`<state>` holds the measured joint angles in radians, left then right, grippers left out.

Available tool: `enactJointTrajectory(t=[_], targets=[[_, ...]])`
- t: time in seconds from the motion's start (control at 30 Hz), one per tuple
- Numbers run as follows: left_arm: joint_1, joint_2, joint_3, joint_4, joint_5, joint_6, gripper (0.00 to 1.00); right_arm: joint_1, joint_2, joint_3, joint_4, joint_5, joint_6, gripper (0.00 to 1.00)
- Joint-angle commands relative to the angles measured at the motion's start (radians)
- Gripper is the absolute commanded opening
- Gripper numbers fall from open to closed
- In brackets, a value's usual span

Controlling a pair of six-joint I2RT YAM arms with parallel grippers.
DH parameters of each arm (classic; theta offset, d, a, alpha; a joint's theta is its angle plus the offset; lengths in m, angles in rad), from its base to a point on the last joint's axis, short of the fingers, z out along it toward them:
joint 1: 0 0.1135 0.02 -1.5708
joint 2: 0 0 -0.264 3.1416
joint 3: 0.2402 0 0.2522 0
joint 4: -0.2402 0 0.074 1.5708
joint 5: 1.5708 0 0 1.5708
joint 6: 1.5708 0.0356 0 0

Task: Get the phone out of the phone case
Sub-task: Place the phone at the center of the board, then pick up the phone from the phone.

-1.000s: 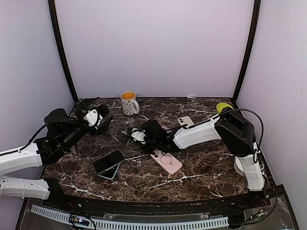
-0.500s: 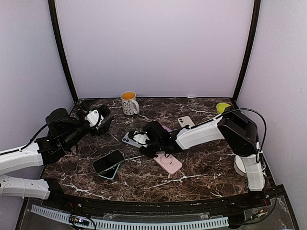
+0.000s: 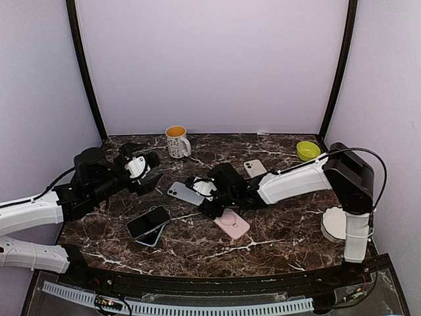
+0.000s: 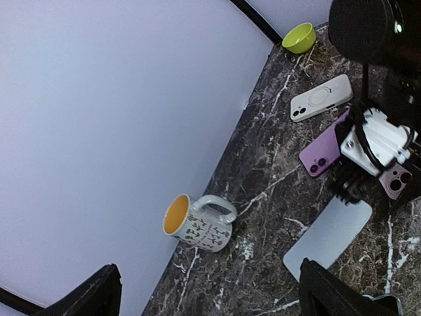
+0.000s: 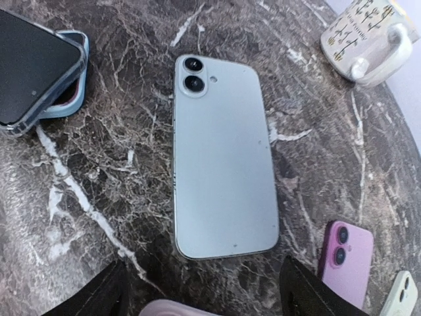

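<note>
Your right hand (image 5: 204, 288) is spread wide and holds nothing. The pale blue phone (image 5: 220, 158) lies flat on the table (image 3: 276, 227) right under it, back side up, with no case on it. In the right wrist view its long side runs from 12 o'clock to 6 o'clock, with the two camera eyes at the 12 o'clock end. From above, that phone sits at 9 o'clock from your right hand, just beside the fingers. The pink case (image 3: 231, 224) lies close by at 5 o'clock from that hand. Your left hand (image 4: 210, 293) is spread wide too, and it is empty. It hangs well apart from the pale phone, so the right hand is much nearer to it. A dark phone (image 3: 148, 222) rests on a blue case (image 5: 80, 56), at 6 o'clock from your left hand. It looks only half in that case, so I think it may be the next job, and your right hand is a bit nearer to it. I can read the word "Friendly" on the mug, but no brand names anywhere. The mug (image 4: 197, 224) has small dark marks, and the pink case has a ring on it.
</note>
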<state>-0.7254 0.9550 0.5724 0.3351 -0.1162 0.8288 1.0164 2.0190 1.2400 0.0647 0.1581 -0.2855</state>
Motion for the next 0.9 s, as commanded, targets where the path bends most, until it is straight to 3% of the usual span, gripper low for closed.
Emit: enactJointTrajectory(t=[0.0,0.1,0.4,0.87], targets=[[0.009,0.043,0.105,-0.174,0.054,-0.105,0.96,-0.019,-0.137,-0.070,0.064,-0.008,0.039,0.90],[0.011,0.038,0.141,-0.276,0.060,-0.169,0.99,-0.023,-0.212,-0.128,0.084,-0.005,0.055,0.98],[0.062,0.040,0.252,-0.732,0.220,-0.242,0.99,-0.033,-0.399,-0.303,0.137,0.016,0.111,0.99],[0.162,0.202,0.297,-1.003,0.306,-0.305,0.99,-0.035,-0.609,-0.485,0.143,0.030,0.155,0.98]])
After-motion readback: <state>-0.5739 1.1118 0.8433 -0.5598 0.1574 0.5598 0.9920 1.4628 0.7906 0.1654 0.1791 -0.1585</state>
